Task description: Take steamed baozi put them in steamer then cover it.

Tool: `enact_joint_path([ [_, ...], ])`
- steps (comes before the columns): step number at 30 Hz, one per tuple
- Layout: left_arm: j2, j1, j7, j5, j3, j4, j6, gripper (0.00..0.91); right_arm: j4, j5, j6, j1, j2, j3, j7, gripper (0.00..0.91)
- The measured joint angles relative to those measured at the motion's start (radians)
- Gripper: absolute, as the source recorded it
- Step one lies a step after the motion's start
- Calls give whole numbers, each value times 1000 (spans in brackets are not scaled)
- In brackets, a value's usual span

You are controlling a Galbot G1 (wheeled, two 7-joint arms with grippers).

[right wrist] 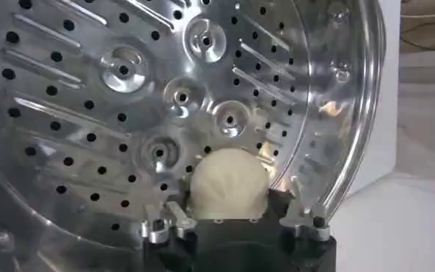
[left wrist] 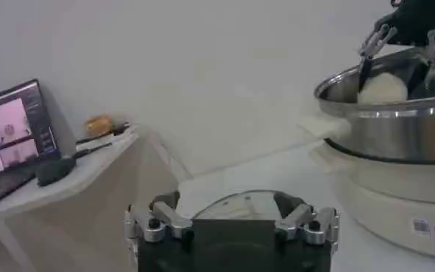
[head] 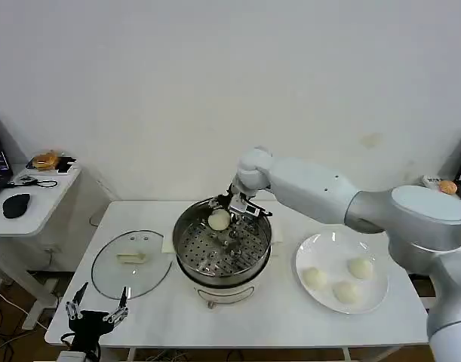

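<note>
Baozi point(right wrist: 227, 183) loose between my open right gripper point(right wrist: 235, 222) fingers, on steamer point(head: 186, 226) tray. Soft, light, dents easily; hold sides w/ gentle squeeze. Left gripper point(head: 97, 313) idle, fingers wide.

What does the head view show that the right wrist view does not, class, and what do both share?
Head view alone: the flat white plate with three round off-white buns, the clear glass lid lying on the white table, and the left gripper at the table's front edge. Right wrist view alone: the perforated tray's holes close up. Both: the right gripper open around one bun inside the shiny steel steamer.
</note>
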Motion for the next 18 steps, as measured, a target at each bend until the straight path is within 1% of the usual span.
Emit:
enact_joint_path([
  [4, 3, 1, 0, 0, 2, -1, 0, 907, 50, 50, -28, 29, -32, -5, -8, 907],
  [9, 13, -3, 2, -3, 11, -9, 5, 907, 151, 156, -98, 100, -113, -25, -23, 907],
  [14, 24, -11, 3, -18, 16, -19, 18, 907, 259, 264, -189, 181, -236, -52, -42, 907],
  [18, 35, -19, 0, -33, 12, -18, 32, 907, 330, 311, -258, 231, -359, -73, -53, 907],
])
